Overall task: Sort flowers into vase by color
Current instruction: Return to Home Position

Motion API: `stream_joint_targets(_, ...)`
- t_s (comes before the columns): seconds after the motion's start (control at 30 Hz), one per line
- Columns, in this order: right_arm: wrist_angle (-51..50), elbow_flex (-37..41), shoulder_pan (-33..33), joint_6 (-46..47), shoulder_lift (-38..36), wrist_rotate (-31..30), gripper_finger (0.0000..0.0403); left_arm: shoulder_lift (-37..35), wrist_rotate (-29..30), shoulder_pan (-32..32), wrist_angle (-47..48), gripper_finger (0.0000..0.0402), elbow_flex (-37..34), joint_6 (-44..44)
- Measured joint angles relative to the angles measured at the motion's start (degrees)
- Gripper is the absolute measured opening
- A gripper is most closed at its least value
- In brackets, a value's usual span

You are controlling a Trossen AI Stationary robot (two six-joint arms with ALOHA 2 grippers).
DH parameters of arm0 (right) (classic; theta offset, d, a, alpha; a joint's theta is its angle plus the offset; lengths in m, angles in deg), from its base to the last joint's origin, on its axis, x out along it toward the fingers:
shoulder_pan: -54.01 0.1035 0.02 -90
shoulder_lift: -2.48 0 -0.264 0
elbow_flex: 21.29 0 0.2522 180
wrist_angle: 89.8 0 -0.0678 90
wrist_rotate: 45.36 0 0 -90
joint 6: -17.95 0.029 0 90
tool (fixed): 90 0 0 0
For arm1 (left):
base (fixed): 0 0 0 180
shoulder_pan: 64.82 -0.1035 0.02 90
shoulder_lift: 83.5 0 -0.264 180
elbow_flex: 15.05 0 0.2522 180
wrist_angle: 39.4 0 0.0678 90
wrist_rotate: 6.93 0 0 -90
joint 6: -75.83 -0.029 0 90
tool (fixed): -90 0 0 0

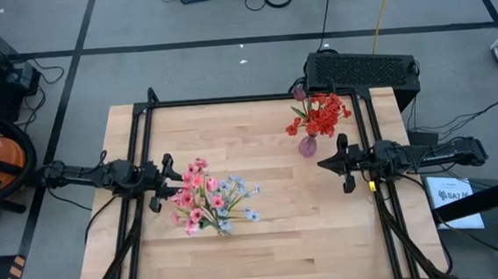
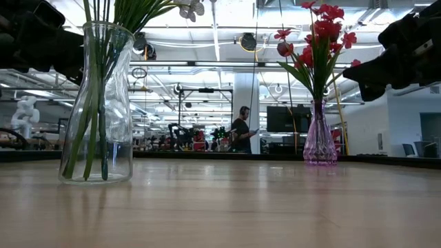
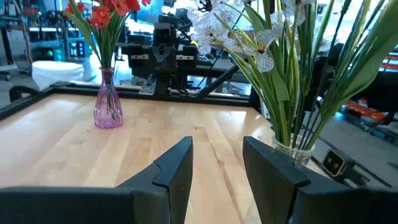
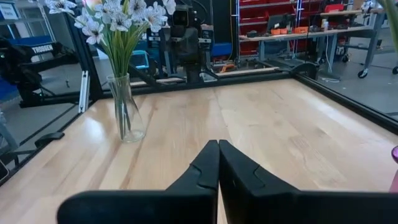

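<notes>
A clear glass vase (image 2: 97,103) stands on the table's left half and holds pink and pale blue-lavender flowers (image 1: 211,197). A small pink vase (image 1: 307,145) stands at the right toward the far edge and holds red flowers (image 1: 322,112). My left gripper (image 1: 171,177) hovers level beside the clear vase, open, with nothing between its fingers (image 3: 177,171). My right gripper (image 1: 323,162) is level just near of the pink vase, shut and empty, fingers together in its wrist view (image 4: 217,171).
A black frame (image 1: 229,100) runs along the table's edges. A dark box (image 1: 363,70) sits behind the far right corner. Bare wood (image 1: 272,217) lies between the two vases and toward the near edge. A person stands far off in the room behind.
</notes>
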Motion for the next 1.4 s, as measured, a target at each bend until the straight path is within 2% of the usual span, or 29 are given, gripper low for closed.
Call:
stream_joint_targets(0.5, -0.09, 0.0, 0.0, 0.0, 0.0, 0.11, 0.0, 0.01, 10.01, -0.15, -0.97, 0.0148, -0.01, -5.92)
stream_joint_targets(1.0, -0.07, 0.0, 0.0, -0.02, 0.0, 0.11, 0.0, 0.01, 10.29, -9.06, -0.97, 0.0148, -0.01, -5.64)
stream_joint_targets(1.4, -0.04, -0.02, 0.0, -0.02, 0.01, 0.11, 0.0, 0.01, 10.14, -9.71, -1.21, 0.0148, -0.01, -5.64)
